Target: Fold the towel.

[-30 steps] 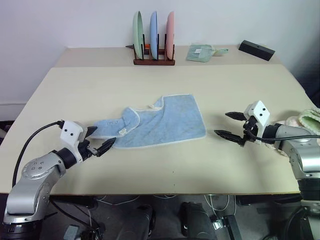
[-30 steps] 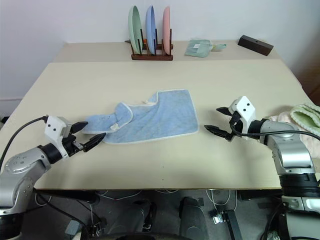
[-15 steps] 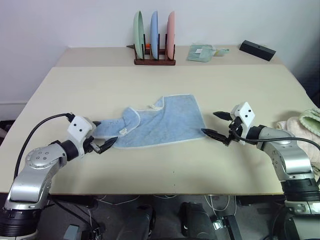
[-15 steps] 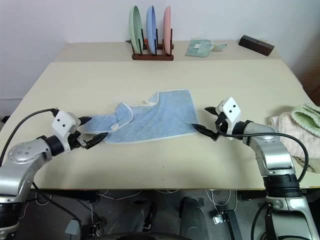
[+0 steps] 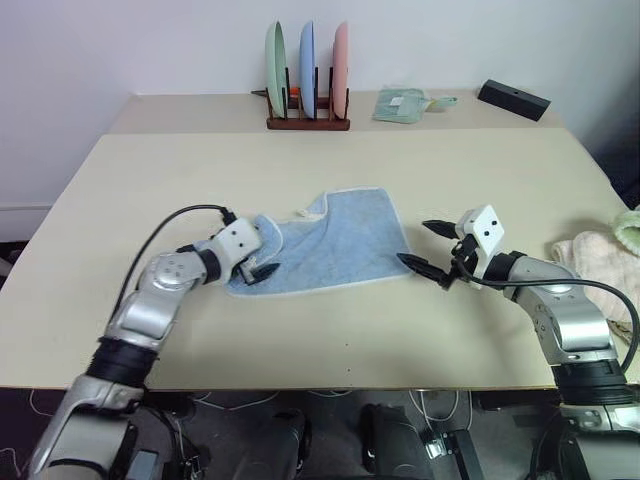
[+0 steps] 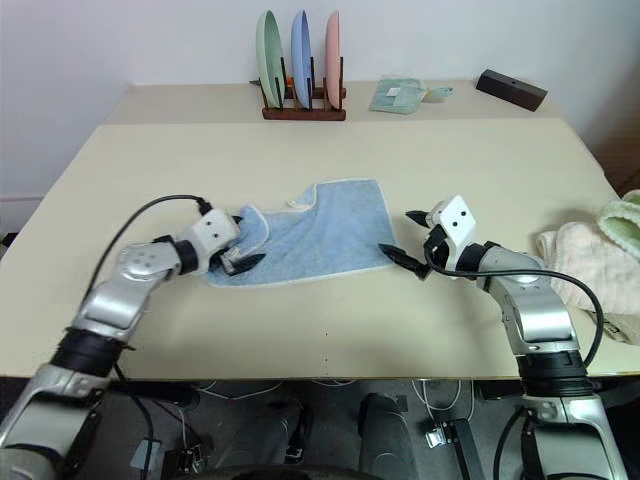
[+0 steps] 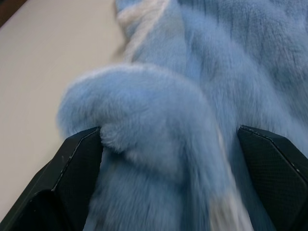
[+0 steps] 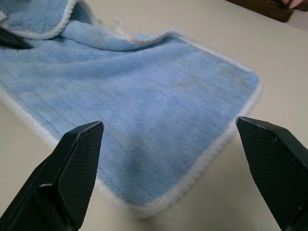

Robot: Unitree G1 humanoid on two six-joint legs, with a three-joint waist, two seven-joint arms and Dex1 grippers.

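The light blue towel (image 5: 345, 238) with white trim lies on the beige table (image 5: 330, 320), its right part flat and its left end crumpled into a raised fold (image 7: 144, 101). My left gripper (image 5: 262, 263) is open at that left end, and the bunched fold sits between its fingers (image 7: 77, 163). At the towel's near right corner (image 8: 159, 192) my right gripper (image 5: 421, 245) stands open just above the table, fingers (image 8: 77, 163) spread either side of the corner without touching it.
A wooden rack (image 5: 308, 122) with three upright plates stands at the back, with a pale green folded cloth (image 5: 402, 104) and a black box (image 5: 513, 99) to its right. Cream-and-green bundled towels (image 5: 600, 250) lie at the table's right edge.
My left gripper has moved right and forward onto the towel's left end and rolled its wrist; the towel's left tail is now partly hidden under it. My right gripper has shifted slightly left to the towel's corner.
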